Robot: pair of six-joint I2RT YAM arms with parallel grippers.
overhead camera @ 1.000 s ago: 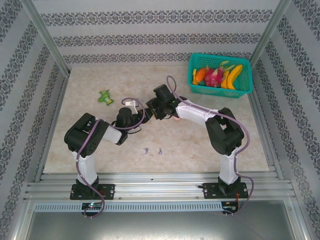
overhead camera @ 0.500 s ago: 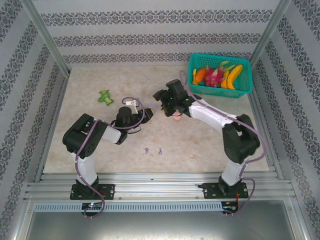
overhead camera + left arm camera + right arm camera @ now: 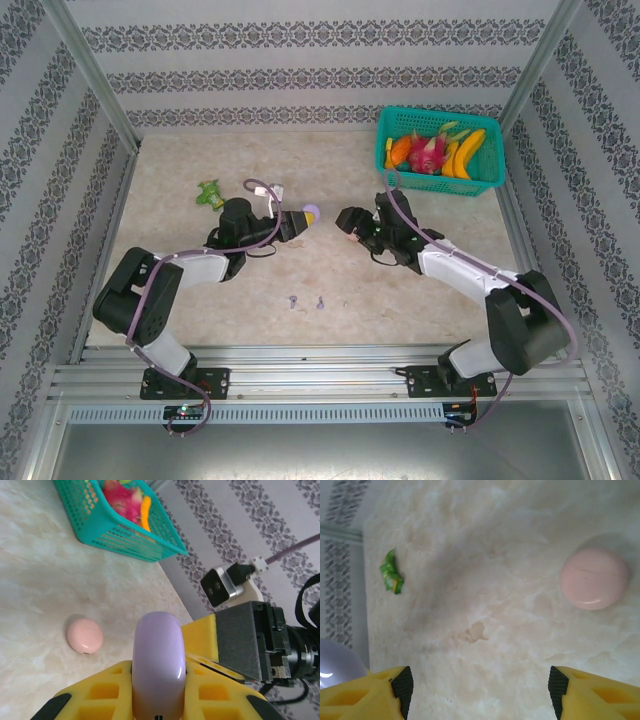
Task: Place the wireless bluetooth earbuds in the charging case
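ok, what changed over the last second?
The right gripper pulled away rightward from the left gripper and opened wider, now empty. The left arm's elbow swung out left; its gripper stayed shut on the purple case. Pink case, the two purple earbuds and fruit basket unmoved.

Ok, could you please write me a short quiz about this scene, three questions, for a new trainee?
1. True or false: the left hand is shut on the purple case.
2. Where does the pink case lie? A) in the basket B) on the table C) on top of the purple case
3. Fill in the gap: in the top view, ___ tiny purple earbuds lie on the table, on the side nearer the arms' bases.
Key: 1 true; 2 B; 3 two.
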